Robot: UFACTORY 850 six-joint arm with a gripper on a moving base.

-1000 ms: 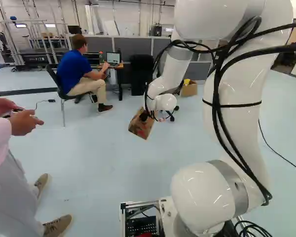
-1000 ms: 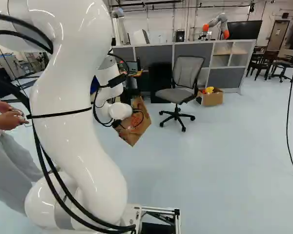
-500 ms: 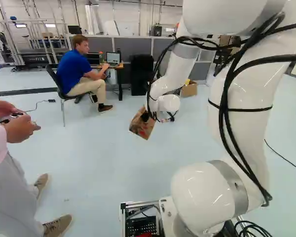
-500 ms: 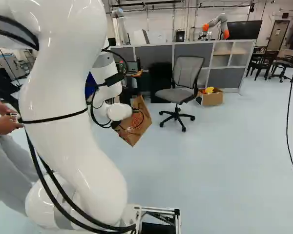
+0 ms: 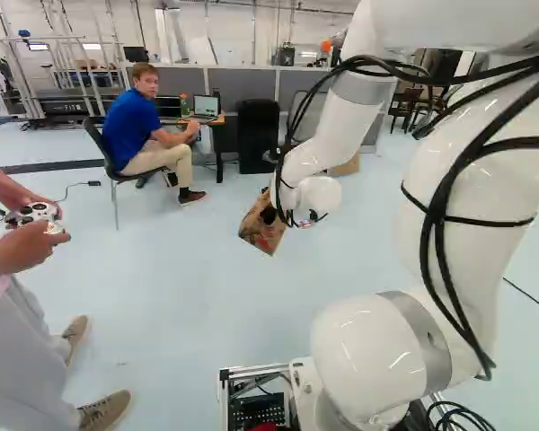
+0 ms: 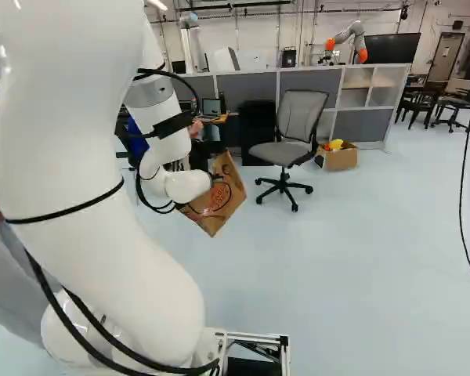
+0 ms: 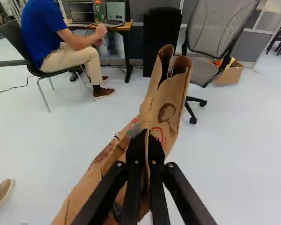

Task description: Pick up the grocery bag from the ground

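Left base view has a metal frame (image 5: 83,70) at its upper left, which the other views don't show. Next come a green bottle (image 5: 183,105) and a laptop (image 5: 204,108) on a desk (image 5: 217,119). The brown paper bag (image 5: 259,235) is near the middle of that view, with the black gripper (image 5: 269,215) at it. To the right of the bag, the big white arm (image 5: 454,189) hides most of the grey chair.

In the right base view, the arm fills the left side and the bag sits just left of the middle. The grey chair (image 6: 300,117) shows well here, and to its right is a carton (image 6: 341,159) with something yellow in it. Only this view shows the big dark screen (image 6: 392,48) at the upper right and the door (image 6: 446,56) past it. Another robot (image 6: 348,41), white and orange, stands left of the screen.

The wrist view shows best how the gripper (image 7: 147,137) has its fingers pinched together on the bag's paper. Part of the bag sticks up ahead of the fingers, and more reaches out under them. It is tipped over and crinkly, with red print and a round brown mark. Both base views show a corner pointing down.
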